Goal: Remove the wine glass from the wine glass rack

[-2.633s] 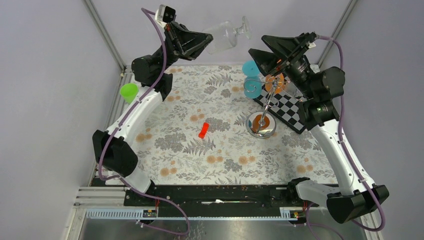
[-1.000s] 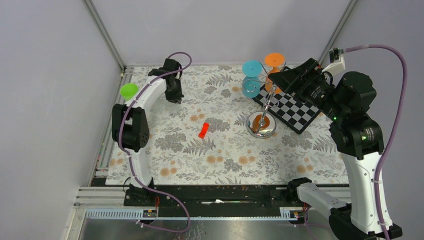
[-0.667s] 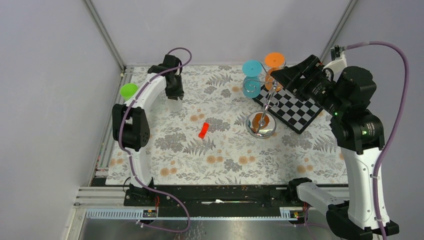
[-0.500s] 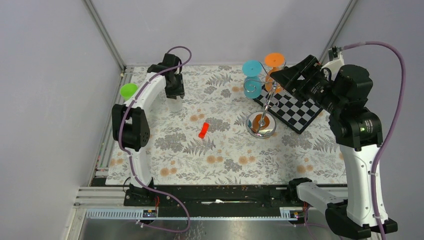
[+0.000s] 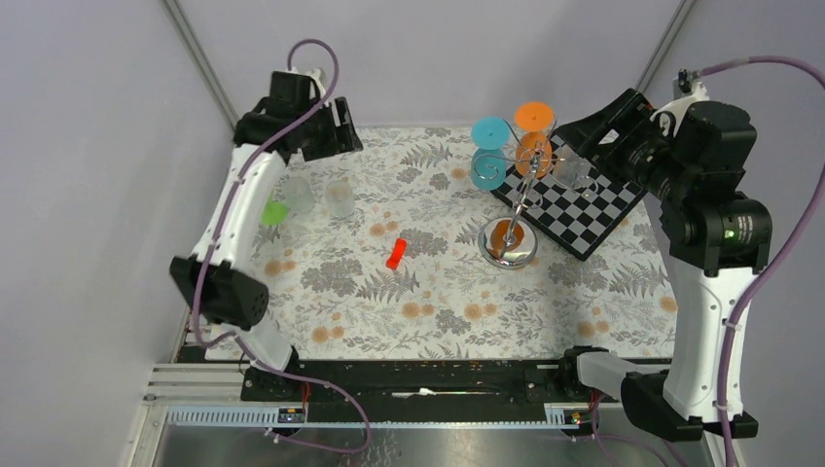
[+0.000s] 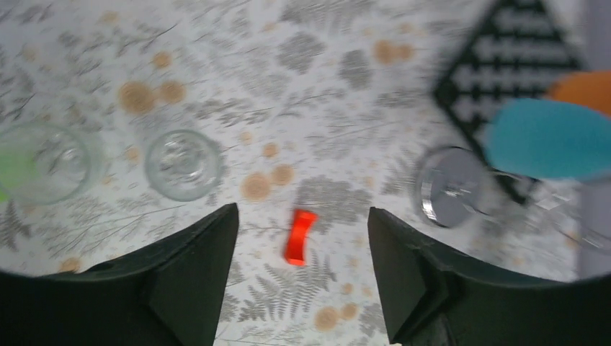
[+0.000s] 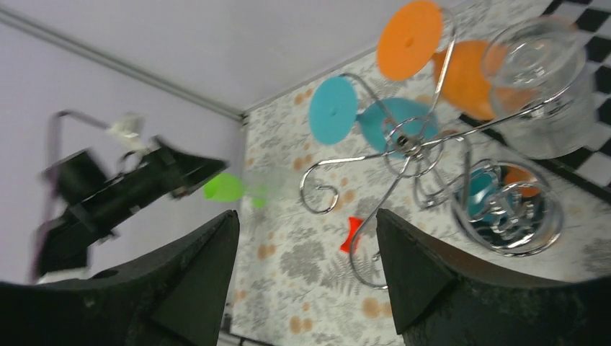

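Grey walls (image 5: pixel 438 58) close in a table (image 5: pixel 438 302) spread with a fern-and-flower cloth. The left end effector (image 6: pixel 301 211) hangs high over the far left corner. Its fingers (image 6: pixel 191 288) are spread apart with nothing between them. Below it, off past one fingertip and well clear of both fingers, the clear wine glass (image 6: pixel 182 163) stands upright on the cloth. It is off the wine glass rack (image 5: pixel 508 241) and well apart from it. Just beside that glass, farther out from the end effector's midline, is a green-footed glass (image 6: pixel 43 162). Far beneath the gap between the fingers lies a small red piece (image 6: pixel 300 236).

The right end effector (image 7: pixel 308 215) is raised at the far right, its fingers wide apart and gripping nothing. The rack stands ahead of it, beyond the fingertips and not touching them. Its round shiny base rests on the cloth just beside a chequered board (image 5: pixel 584 219), with a thin pole and looping wire arms above. A teal-footed glass (image 7: pixel 333 109) and an orange-footed glass (image 7: pixel 409 40) hang foot-up from the wires. Another clear glass (image 7: pixel 544 86) sits at the end of one wire arm, over the board. Whether it hangs from the wire or stands on the board cannot be told.
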